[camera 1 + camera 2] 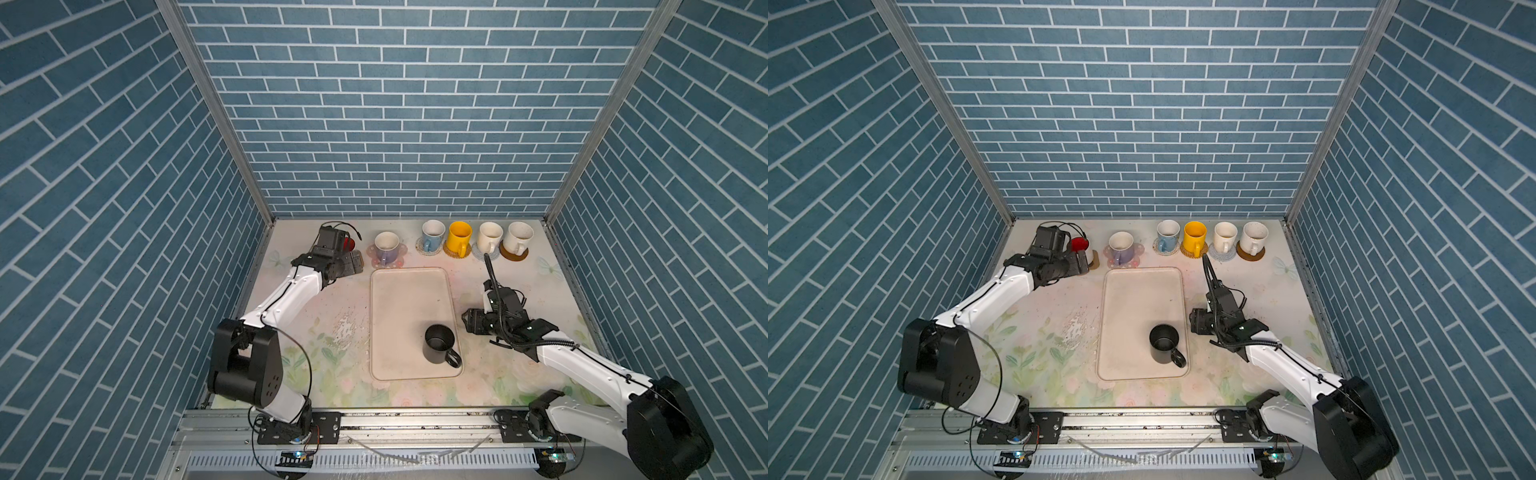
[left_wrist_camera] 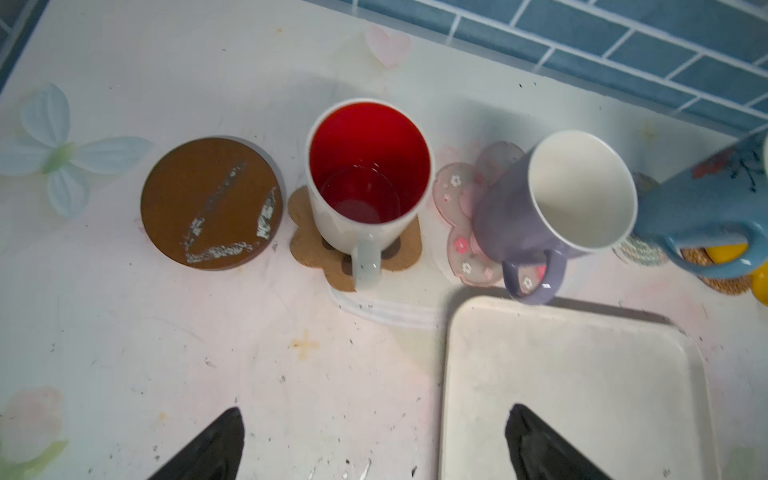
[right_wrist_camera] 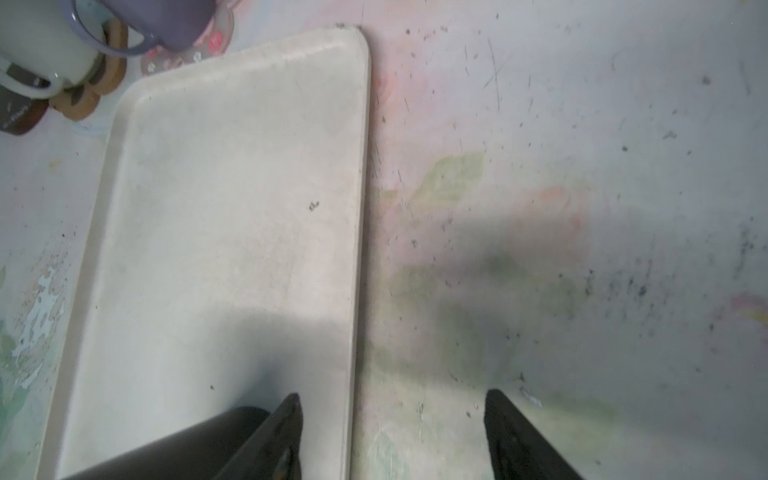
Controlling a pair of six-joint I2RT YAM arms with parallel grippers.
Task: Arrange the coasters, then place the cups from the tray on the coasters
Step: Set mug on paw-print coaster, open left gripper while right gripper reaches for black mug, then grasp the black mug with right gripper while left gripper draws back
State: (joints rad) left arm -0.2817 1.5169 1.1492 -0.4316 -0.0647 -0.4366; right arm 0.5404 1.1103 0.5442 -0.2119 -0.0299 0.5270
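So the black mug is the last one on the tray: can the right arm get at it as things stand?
Probably yes. The right gripper hangs open beside the black mug, which stands alone on the tray near its right edge. Nothing lies between them, and the left gripper is far off.

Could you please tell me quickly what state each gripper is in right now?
Left gripper: open, holding nothing.
Right gripper: open, holding nothing.
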